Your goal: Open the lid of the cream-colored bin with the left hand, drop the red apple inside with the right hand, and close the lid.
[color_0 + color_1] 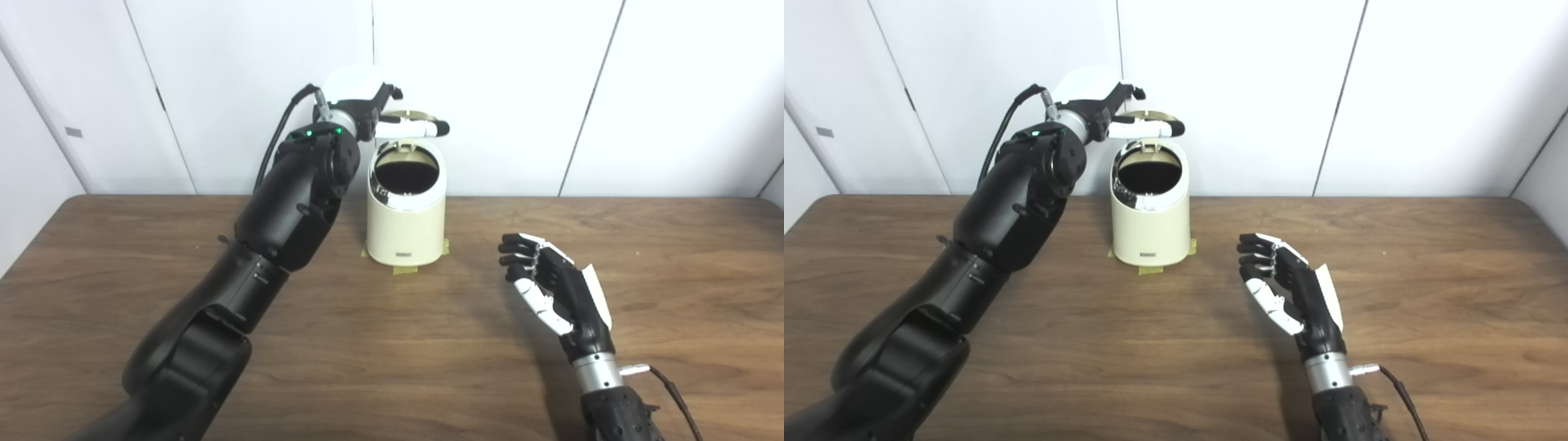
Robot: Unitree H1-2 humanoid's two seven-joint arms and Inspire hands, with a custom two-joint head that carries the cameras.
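Observation:
The cream-colored bin (405, 217) stands at the back middle of the table, taped down at its base. Its mouth (407, 173) is uncovered and dark inside. Its lid (411, 114) is raised behind the opening. My left hand (383, 116) is up at the lid, thumb stretched across its front and fingers apart above it; I cannot see a firm grip. My right hand (551, 285) hovers low over the table to the right of the bin, open and empty, palm facing left. No red apple shows in either view.
The brown wooden table (392, 343) runs to a white panelled wall (551, 92) just behind the bin. My left forearm (288, 202) crosses the space to the left of the bin.

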